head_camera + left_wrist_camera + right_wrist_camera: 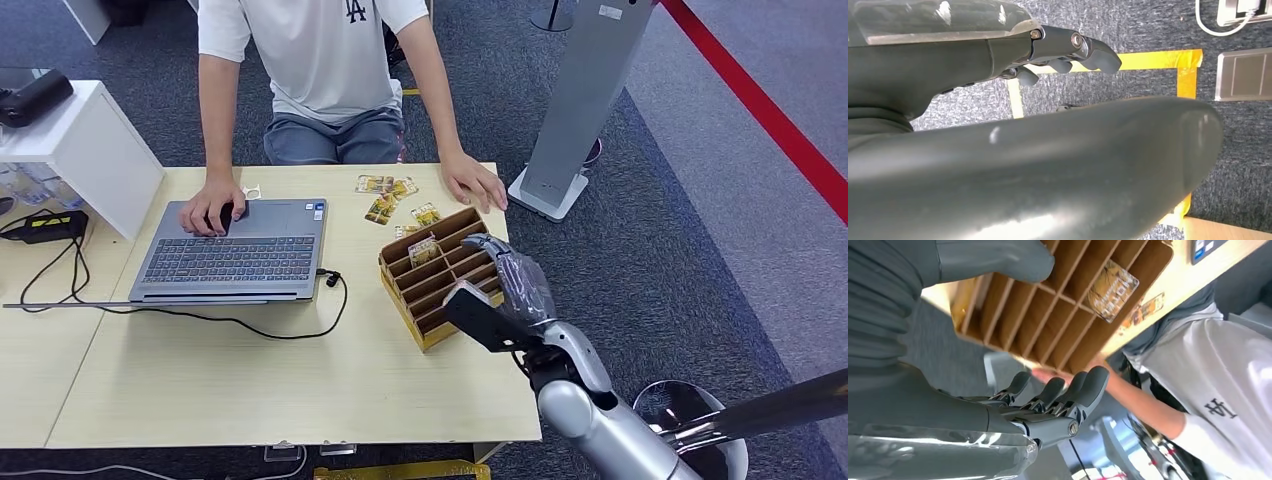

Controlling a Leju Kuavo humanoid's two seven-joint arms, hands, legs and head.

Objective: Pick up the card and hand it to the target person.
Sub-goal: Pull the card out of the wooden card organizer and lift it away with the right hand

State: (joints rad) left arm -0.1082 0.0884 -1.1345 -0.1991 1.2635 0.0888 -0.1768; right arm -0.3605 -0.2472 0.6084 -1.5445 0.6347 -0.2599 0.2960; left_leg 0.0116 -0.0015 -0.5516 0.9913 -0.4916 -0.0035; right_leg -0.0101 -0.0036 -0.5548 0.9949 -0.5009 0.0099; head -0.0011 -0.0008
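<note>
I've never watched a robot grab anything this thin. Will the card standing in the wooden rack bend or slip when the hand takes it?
The card looks flat and glossy, so probably stiff but slippery. It seems thin and light, so the rack should stay put. It leans in a narrow slot, leaving the open right hand little edge to pinch.

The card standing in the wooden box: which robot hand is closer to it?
The right hand. It hovers open over the wooden box, just beside the card standing in a slot. The left hand hangs low over the carpet, away from the table.
</note>
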